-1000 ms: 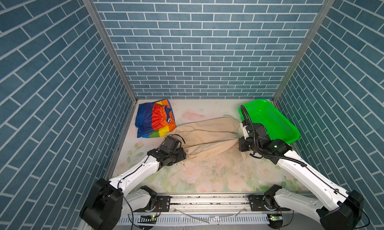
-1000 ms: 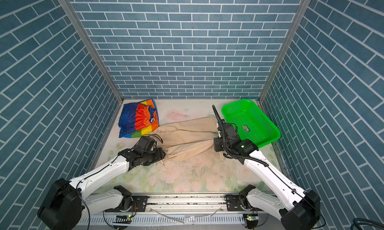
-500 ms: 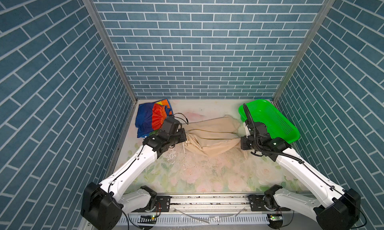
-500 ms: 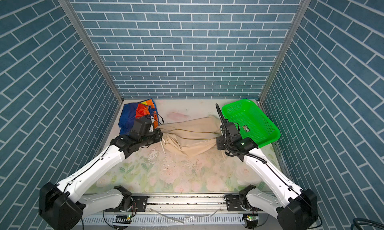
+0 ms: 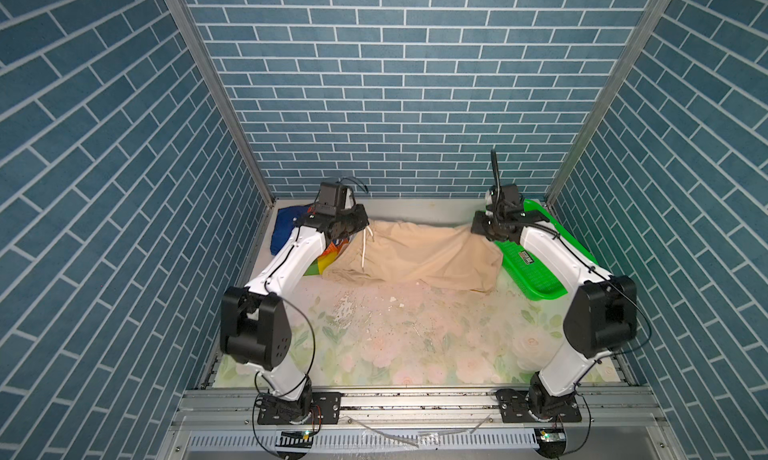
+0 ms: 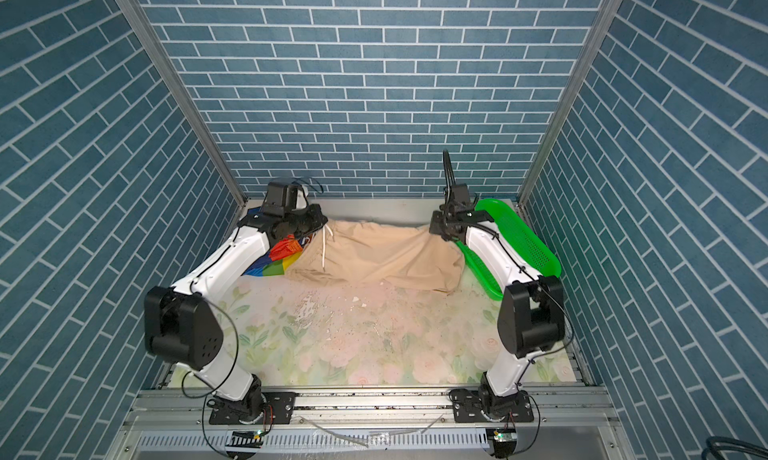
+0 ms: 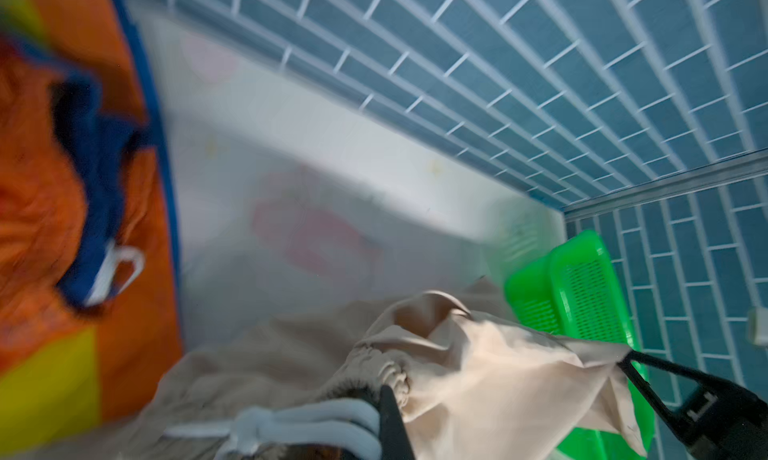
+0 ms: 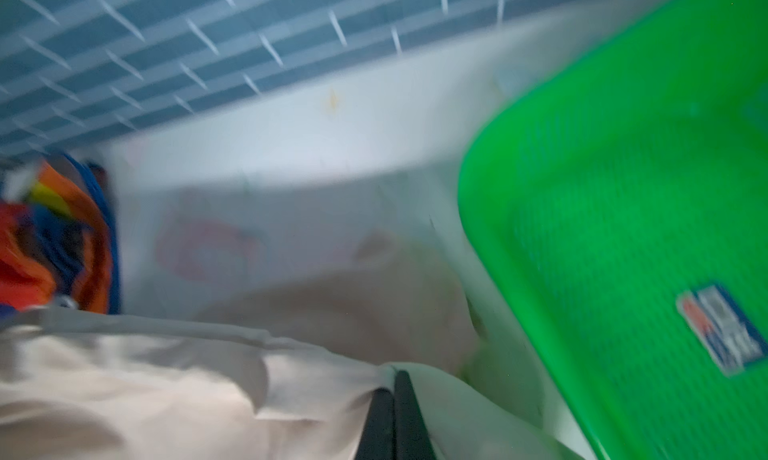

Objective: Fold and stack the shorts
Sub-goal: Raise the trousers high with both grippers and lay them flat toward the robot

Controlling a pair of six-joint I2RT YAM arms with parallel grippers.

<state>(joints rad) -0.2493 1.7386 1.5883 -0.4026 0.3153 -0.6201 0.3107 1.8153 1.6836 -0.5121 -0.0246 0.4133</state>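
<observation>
Gripping beige shorts (image 5: 419,254) at both ends: left gripper (image 5: 365,226) clamped on waistband, right gripper (image 5: 478,230) pinching opposite corner, cloth hanging along table (image 5: 395,337) far edge. Rainbow shorts (image 5: 286,229) far-left corner. Green basket (image 5: 544,277) right edge, label inside.

**Camera layout**

Both top views: high at the cell's front, angled down toward the back wall (image 5: 395,105), whole table (image 5: 395,333) in frame, nearly identical. Wrist cams: low, very close, facing that wall. Both share beige shorts (image 7: 478,375), green basket (image 7: 582,296), rainbow shorts (image 7: 37,213). Right wrist is blurred, so its heading is approximate.
</observation>
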